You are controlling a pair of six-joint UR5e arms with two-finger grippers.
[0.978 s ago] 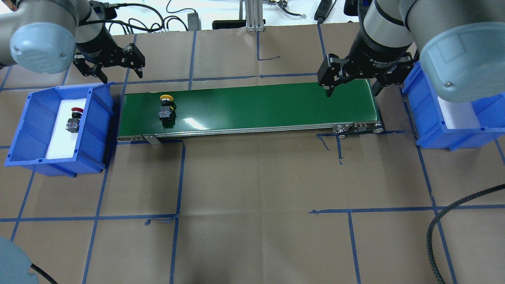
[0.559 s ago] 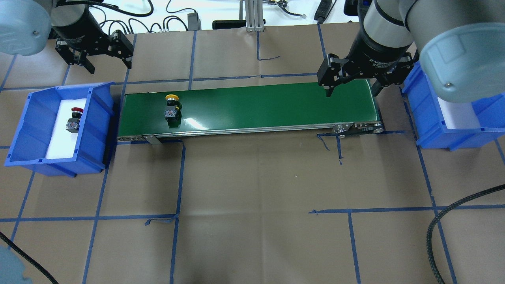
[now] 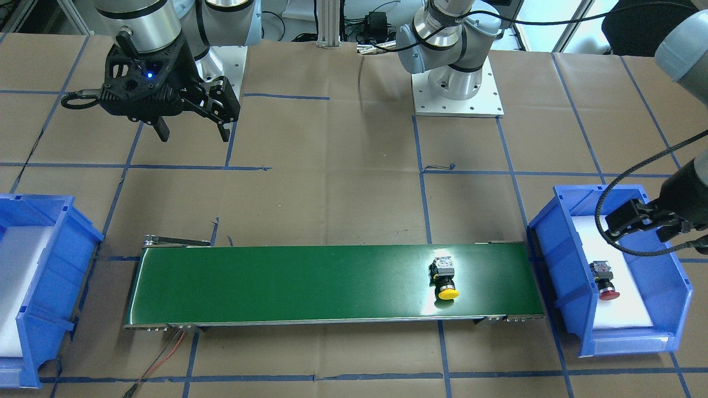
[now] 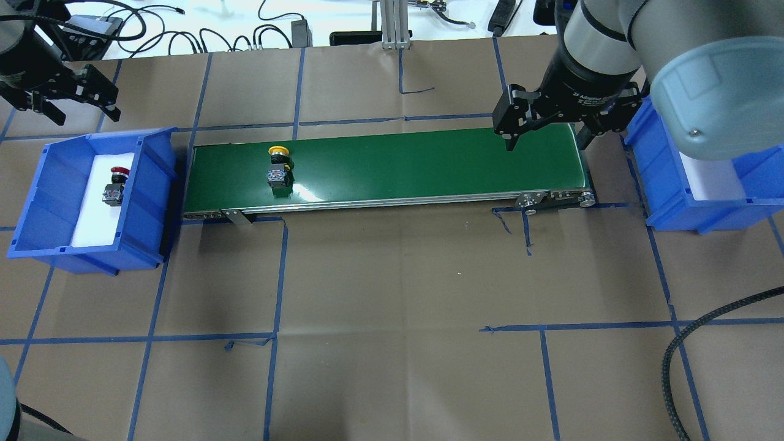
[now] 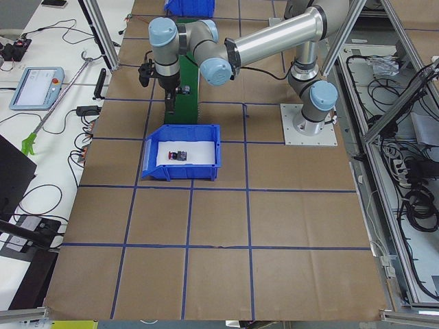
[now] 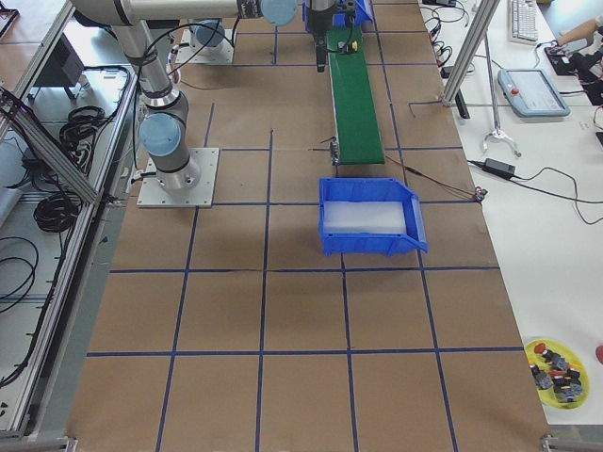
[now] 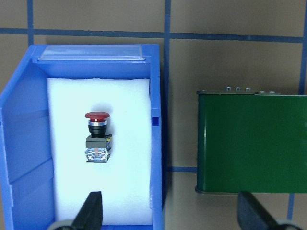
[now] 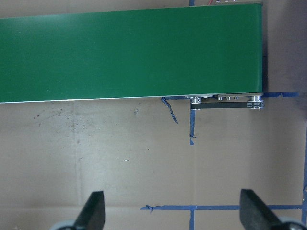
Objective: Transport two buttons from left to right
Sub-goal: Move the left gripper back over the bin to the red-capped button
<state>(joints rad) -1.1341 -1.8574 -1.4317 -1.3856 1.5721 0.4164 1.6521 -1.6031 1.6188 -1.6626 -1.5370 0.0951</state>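
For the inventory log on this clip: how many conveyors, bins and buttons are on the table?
Green conveyor: 1
Blue bins: 2, left bin, right bin
Buttons: 2, yellow button on the conveyor, red button in the left bin
Total: 5

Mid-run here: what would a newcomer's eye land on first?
The long green conveyor belt running across the middle, with the yellow button lying on its side near the robot's left end. Next, the red button on white foam in the left blue bin, and the open right gripper raised near the belt's right end.
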